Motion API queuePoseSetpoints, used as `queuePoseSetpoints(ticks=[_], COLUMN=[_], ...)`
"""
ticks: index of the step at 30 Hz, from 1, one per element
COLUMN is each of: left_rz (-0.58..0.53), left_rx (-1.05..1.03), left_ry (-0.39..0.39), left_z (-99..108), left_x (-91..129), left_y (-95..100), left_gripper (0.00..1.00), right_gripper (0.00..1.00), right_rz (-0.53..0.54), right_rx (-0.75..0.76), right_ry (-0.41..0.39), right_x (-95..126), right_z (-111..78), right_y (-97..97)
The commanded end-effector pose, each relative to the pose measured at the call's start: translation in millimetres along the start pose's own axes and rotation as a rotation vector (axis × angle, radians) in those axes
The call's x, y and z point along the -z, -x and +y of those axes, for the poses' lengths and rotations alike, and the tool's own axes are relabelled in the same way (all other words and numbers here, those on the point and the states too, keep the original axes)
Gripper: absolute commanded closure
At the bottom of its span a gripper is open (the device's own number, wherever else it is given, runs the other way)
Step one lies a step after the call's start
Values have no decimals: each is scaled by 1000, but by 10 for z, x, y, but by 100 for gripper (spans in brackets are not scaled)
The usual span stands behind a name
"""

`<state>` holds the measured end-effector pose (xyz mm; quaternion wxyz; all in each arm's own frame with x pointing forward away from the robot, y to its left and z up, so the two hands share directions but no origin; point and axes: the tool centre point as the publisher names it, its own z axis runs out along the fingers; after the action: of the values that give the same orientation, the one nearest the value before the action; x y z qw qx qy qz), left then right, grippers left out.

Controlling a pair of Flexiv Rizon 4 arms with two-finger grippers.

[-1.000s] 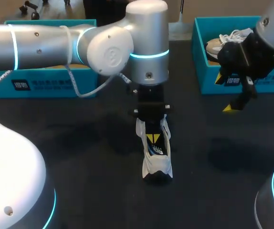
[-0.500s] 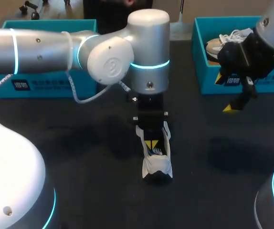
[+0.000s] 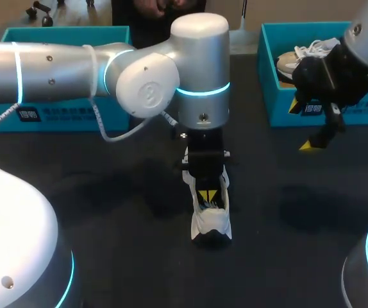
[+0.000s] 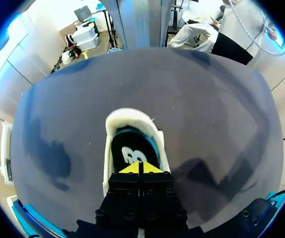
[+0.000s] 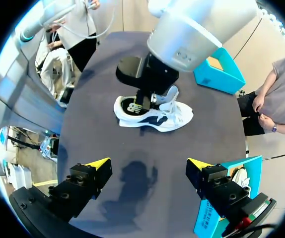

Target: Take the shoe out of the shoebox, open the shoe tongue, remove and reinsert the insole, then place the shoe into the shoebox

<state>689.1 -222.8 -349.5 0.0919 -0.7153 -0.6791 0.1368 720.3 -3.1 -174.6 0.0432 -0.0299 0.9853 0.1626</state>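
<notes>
Teal cardboard shoebox (image 3: pixel 62 112) stands at the far left of the dark bench (image 3: pixel 107 212). Mid-bench, well apart from both boxes, the white mesh trainer with dark side markings (image 3: pixel 212 221) rests on its sole. Left jaws: together, tips down inside the collar, over the black insole (image 4: pixel 127 148); whether they pinch it cannot be told. Right jaws: wide apart, empty, above the bench before a second teal shoebox (image 3: pixel 280 112) holding another pale shoe (image 3: pixel 296 59).

Assessment: trainer light, upper soft and collapsible, sole stiffer; insole thin and floppy. Best hold: the insole's heel edge, with the trainer steadied at the toe.
</notes>
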Motion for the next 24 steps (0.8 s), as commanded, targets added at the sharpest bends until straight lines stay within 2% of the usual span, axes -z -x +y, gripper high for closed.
queuePoseSetpoints(ticks=[1, 13, 19, 24], left_rz=[10, 14, -18, -25], left_rx=[-12, 0, 45, 56], left_ry=[-8, -30, 16, 42], left_z=[-62, -99, -74, -43], left_x=[31, -288, -466, -465], left_y=[-19, 54, 42, 43], left_gripper=[100, 100, 100, 100], right_gripper=[0, 0, 0, 0], right_rz=[2, 2, 2, 2], right_rx=[-1, -1, -1, -1], right_ry=[-3, -3, -3, -3], right_x=[-16, -16, -16, -16], right_z=[12, 12, 12, 12], right_y=[14, 14, 14, 14])
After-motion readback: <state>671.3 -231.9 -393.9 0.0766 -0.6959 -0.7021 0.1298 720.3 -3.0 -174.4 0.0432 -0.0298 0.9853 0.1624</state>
